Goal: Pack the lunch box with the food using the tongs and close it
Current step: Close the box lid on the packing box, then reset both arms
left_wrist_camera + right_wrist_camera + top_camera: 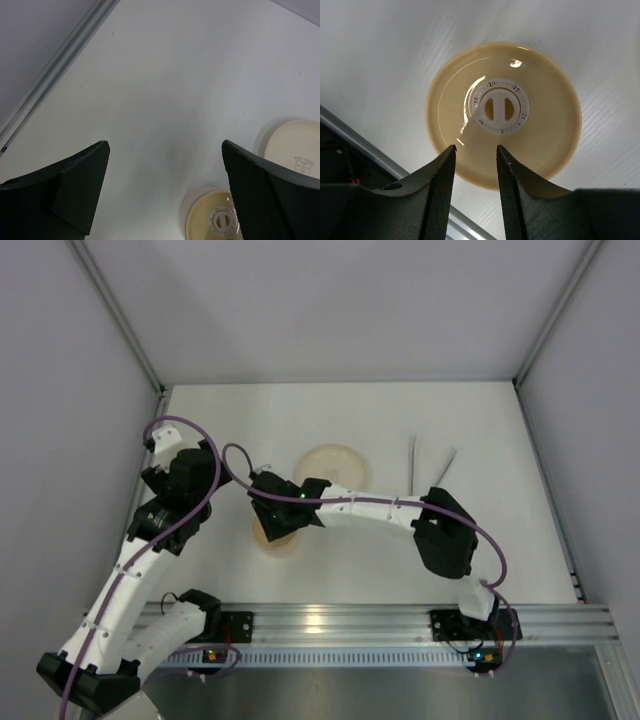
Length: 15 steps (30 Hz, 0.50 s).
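Observation:
The lunch box (280, 538) stands at the near middle of the table with its tan lid (502, 112) on; a white dial sits at the lid's centre. My right gripper (476, 146) hovers over the lid's near edge, open by a narrow gap with nothing between its fingers. In the top view it (275, 515) covers most of the box. My left gripper (165, 143) is wide open and empty above bare table to the left of the box (212, 220). The tongs (428, 465) lie at the back right. No food shows.
A flat cream plate (335, 468) lies just behind the lunch box, also seen in the left wrist view as the plate (295, 147). An aluminium rail (330, 620) runs along the near edge. Grey walls close in the table on three sides.

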{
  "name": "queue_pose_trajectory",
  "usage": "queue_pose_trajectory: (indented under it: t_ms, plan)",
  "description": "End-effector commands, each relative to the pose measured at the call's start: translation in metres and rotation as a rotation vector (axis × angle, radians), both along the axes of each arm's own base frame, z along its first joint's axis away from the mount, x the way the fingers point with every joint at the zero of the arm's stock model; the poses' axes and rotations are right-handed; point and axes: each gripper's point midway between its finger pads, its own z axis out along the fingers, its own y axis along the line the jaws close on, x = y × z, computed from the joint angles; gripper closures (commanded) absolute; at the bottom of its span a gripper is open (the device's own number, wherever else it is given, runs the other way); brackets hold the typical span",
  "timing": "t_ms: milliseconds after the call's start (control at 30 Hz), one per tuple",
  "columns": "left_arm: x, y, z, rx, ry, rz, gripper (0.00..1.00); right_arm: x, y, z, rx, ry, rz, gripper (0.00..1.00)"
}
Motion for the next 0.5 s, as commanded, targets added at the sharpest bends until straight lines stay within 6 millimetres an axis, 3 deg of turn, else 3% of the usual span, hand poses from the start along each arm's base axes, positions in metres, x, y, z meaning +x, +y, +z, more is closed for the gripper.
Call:
queue_pose_trajectory:
  t_ms: [0, 33, 133, 267, 333, 367, 400, 467]
  plan:
    - [0.001, 0.001, 0.003, -0.009, -0.020, 0.007, 0.01, 0.003, -0.001, 0.059, 0.105, -0.098, -0.013, 0.62]
    - [0.002, 0.001, 0.003, -0.011, -0.021, 0.007, 0.01, 0.006, -0.006, 0.078, 0.137, -0.129, -0.026, 0.62]
    - [0.001, 0.000, 0.002, -0.012, -0.019, 0.002, 0.01, 0.011, -0.018, 0.107, 0.183, -0.181, -0.054, 0.61]
    - [0.002, -0.002, 0.002, -0.016, -0.018, -0.013, 0.01, 0.024, -0.064, 0.163, 0.245, -0.309, -0.161, 0.55]
    - [0.003, -0.005, 0.001, -0.019, -0.013, -0.030, 0.01, 0.034, -0.091, 0.182, 0.257, -0.377, -0.246, 0.45]
    - [0.004, -0.009, -0.001, -0.028, -0.008, -0.053, 0.01, 0.032, -0.110, 0.207, 0.303, -0.415, -0.280, 0.40]
    - [0.005, -0.013, -0.001, -0.028, -0.008, -0.074, 0.01, 0.039, -0.132, 0.204, 0.269, -0.461, -0.349, 0.25]
    - [0.006, -0.021, -0.003, -0.041, -0.002, -0.125, 0.01, 0.035, -0.174, 0.225, 0.302, -0.519, -0.427, 0.01]
